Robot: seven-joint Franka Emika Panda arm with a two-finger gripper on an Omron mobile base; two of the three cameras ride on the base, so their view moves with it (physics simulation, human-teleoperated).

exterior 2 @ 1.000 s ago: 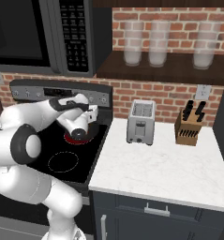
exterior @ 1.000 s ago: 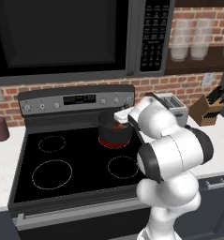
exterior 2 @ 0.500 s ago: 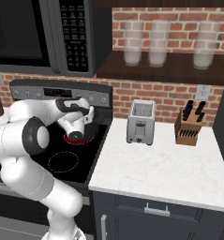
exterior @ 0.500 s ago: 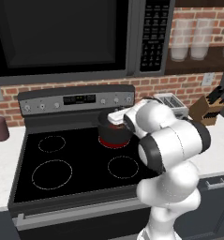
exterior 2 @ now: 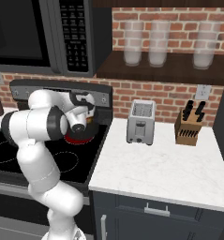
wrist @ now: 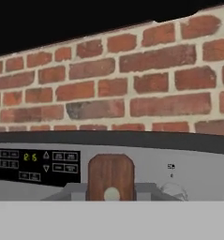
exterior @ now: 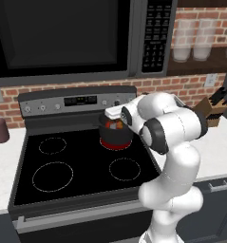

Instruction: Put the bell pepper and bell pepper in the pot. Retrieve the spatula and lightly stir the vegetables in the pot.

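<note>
Over the small dark pot on a glowing red burner, red peppers (exterior: 117, 125) sit inside. My claw (wrist: 111, 193) pinches the brown-handled spatula (wrist: 110, 175); stirring seems under way.

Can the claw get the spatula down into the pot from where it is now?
Probably yes. The claw is shut on the spatula, its handle end showing, and sits right at the pot holding the peppers; nothing seems to block the opening.
</note>
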